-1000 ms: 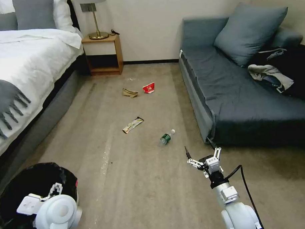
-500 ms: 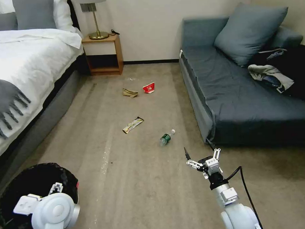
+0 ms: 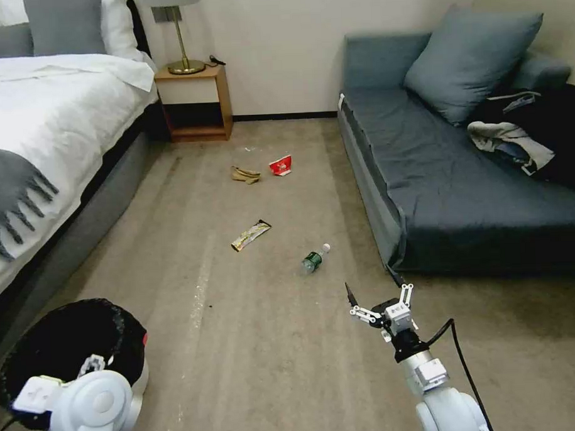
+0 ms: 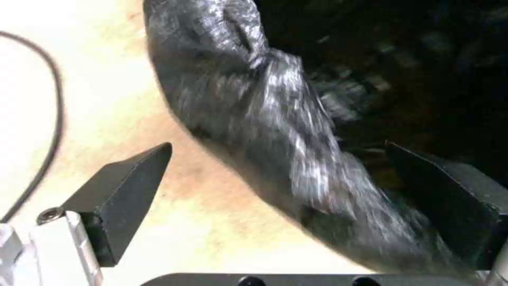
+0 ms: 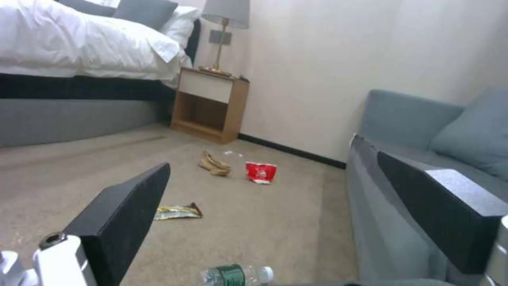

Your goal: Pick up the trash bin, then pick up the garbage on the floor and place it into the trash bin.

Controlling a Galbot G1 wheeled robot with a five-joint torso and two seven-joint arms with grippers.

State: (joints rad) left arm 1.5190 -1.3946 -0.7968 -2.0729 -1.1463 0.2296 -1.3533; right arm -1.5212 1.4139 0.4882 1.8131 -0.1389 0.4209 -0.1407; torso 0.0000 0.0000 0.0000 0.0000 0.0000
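Straddling the bagged rim of the trash bin (image 3: 125, 334) at your lower left, the left gripper (image 4: 296, 198) stands with its jaws spread, one outside the wall and one inside. Expect a slip if only the loose liner is pinched. Your right gripper (image 3: 380, 300) hangs spread above the carpet near the bottle (image 3: 315, 259); the other litter lies farther off.

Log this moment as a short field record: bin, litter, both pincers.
bin: low round white trash bin with black bag liner, on the carpet beside the bed
left pincer: open, straddling the bin's rim
right pincer: open, held above the carpet near the sofa
litter on floor: clear bottle with green label; yellow-green snack wrapper; tan paper wad; red-and-white packet
litter in bin: cannot tell
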